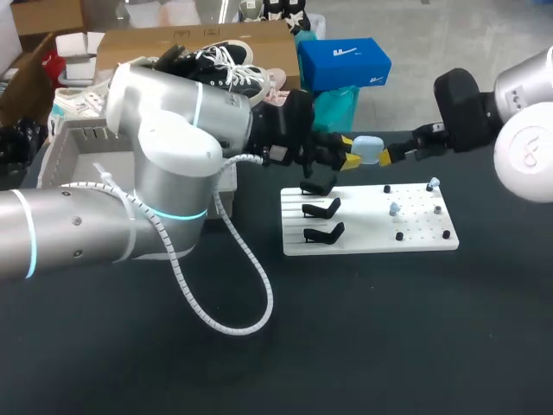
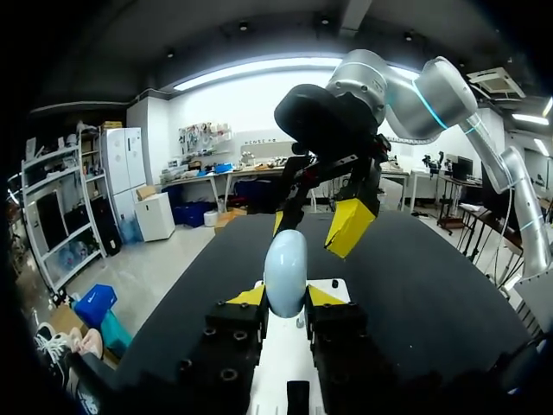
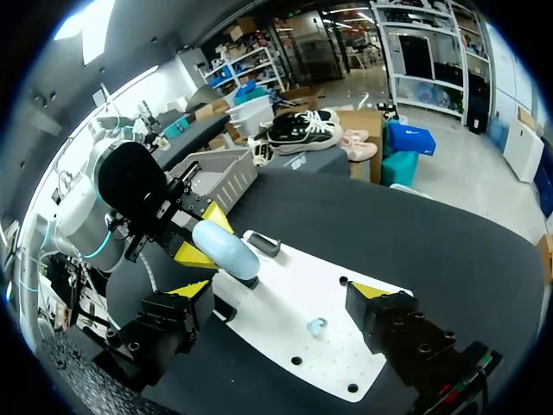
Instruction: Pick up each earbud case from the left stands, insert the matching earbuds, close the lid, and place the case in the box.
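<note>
Between the fingers of the left gripper (image 2: 285, 298) sits the pale blue earbud case (image 2: 285, 271). The two yellow tips press on it from either side, opened only as wide as the case itself. The case stands on end and pokes out past the fingertips, and it shows as one smooth, rounded shape. In the head view the left gripper (image 1: 352, 154) holds the case (image 1: 370, 152) in the air above the far edge of the white board (image 1: 371, 244).

Just ahead of those fingers, facing them, is the right gripper (image 2: 315, 226). Its yellow fingers are spread wide and hold nothing. From its own wrist camera, the right gripper (image 3: 281, 290) has the case (image 3: 226, 249) ahead of its fingertips, nearer to one finger than the other, and no contact shows. In the head view the right gripper (image 1: 396, 153) is just beside the case.

Below the right gripper's open fingers, a small pale blue earbud (image 3: 316, 326) rests on the white board (image 3: 285, 285). Under the left gripper, three black stands (image 1: 322, 208) sit in a row on the board. Beyond the left gripper's fingers, on the left arm's side, is the grey box (image 3: 220, 173), well apart from the case.
</note>
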`<action>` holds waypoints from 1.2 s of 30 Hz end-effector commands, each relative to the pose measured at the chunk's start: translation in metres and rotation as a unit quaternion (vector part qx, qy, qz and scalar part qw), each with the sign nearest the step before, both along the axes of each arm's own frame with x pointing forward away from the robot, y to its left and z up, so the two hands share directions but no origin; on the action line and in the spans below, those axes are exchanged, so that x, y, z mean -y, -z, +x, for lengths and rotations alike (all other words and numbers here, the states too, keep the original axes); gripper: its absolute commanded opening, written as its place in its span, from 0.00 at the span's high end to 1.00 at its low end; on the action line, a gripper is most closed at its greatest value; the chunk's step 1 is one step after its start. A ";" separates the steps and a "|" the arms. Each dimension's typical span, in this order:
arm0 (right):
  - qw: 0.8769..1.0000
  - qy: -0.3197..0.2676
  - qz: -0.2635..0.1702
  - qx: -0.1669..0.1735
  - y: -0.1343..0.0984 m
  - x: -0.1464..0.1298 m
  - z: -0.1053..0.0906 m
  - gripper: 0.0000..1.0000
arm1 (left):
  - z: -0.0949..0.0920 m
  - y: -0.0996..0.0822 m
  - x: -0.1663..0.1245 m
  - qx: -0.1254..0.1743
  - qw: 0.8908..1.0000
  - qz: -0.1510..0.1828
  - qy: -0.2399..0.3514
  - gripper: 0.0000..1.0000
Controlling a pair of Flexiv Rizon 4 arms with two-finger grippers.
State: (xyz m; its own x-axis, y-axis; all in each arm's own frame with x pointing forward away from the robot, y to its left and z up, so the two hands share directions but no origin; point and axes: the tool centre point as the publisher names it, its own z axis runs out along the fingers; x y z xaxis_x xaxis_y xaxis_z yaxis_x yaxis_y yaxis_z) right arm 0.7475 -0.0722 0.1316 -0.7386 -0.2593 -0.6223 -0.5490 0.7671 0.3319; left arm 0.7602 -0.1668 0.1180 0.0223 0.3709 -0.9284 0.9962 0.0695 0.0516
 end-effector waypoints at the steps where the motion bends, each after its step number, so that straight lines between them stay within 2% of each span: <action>1: 1.000 -0.020 0.016 -0.005 0.001 -0.006 0.010 0.00 | 0.001 0.002 0.003 0.000 1.000 0.000 -0.005 1.00; 14: 0.999 -0.028 0.015 0.005 -0.007 -0.012 0.020 0.00 | -0.005 0.004 0.001 -0.001 1.000 0.000 -0.002 1.00; 25: 1.000 -0.016 0.009 0.026 -0.021 0.001 0.023 0.00 | -0.014 0.004 -0.002 -0.001 1.000 -0.007 -0.008 1.00; 36: 0.999 0.012 -0.031 0.026 0.003 0.039 0.016 0.00 | -0.006 -0.004 -0.017 0.024 0.998 -0.033 -0.050 1.00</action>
State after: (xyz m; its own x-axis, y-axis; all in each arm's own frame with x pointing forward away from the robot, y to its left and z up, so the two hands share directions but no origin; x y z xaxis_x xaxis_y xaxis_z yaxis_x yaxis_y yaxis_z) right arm 0.7716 -0.1057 0.1322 -0.7152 -0.2833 -0.6389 -0.5594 0.7800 0.2804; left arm 0.7626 -0.1543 0.1228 0.0245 0.3319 -0.9430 0.9886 0.1320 0.0721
